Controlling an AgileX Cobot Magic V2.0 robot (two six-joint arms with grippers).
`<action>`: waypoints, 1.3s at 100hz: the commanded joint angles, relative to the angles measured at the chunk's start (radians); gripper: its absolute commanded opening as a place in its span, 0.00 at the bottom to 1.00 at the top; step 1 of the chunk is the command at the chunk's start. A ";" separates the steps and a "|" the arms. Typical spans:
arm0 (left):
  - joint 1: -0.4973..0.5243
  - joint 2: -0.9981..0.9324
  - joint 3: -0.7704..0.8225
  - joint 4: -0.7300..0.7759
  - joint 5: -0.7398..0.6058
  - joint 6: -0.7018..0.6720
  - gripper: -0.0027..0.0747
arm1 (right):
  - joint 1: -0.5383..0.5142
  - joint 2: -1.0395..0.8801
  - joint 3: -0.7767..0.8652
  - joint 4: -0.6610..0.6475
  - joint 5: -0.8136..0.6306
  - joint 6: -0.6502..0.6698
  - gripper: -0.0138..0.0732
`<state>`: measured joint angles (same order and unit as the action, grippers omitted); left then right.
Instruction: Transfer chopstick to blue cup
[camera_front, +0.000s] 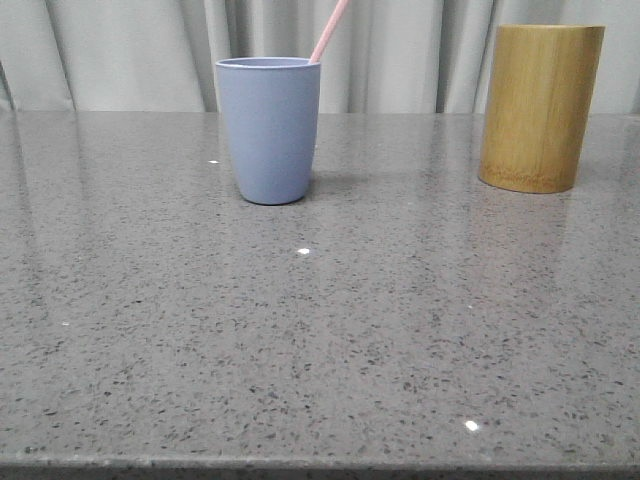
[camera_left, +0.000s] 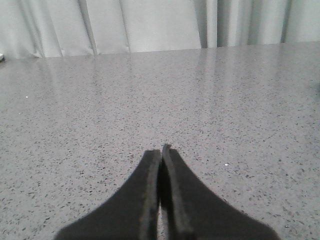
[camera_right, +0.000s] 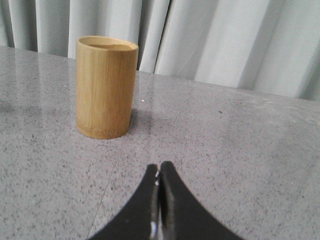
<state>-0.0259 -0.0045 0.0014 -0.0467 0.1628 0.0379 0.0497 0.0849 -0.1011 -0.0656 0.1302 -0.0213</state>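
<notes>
Jaws pressed together, empty, on your left gripper (camera_left: 161, 150) and right gripper (camera_right: 159, 167). Front view: chopstick (camera_front: 329, 31) leans inside the blue cup (camera_front: 269, 130), near the worktop's (camera_front: 320, 340) far edge; right wrist view catches the bamboo cup (camera_right: 106, 86).

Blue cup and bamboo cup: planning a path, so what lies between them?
Nothing: in the front view, bare table separates the blue cup from the bamboo cup.

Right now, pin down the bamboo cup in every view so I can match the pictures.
Front view: bamboo cup at far right, upright on the table, right of the blue cup.
Left wrist view: table and curtain beyond the shut left pincer.
Right wrist view: bamboo cup upright beyond the shut right pincer.
Shared landmark: the pale curtain behind the table.
</notes>
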 joint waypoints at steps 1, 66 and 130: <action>0.001 -0.033 0.010 -0.007 -0.083 -0.008 0.01 | -0.012 -0.034 0.034 -0.007 -0.139 -0.005 0.08; 0.001 -0.033 0.010 -0.007 -0.083 -0.008 0.01 | -0.042 -0.116 0.130 0.073 -0.151 -0.005 0.08; 0.001 -0.033 0.010 -0.007 -0.083 -0.008 0.01 | -0.042 -0.116 0.130 0.073 -0.142 -0.005 0.08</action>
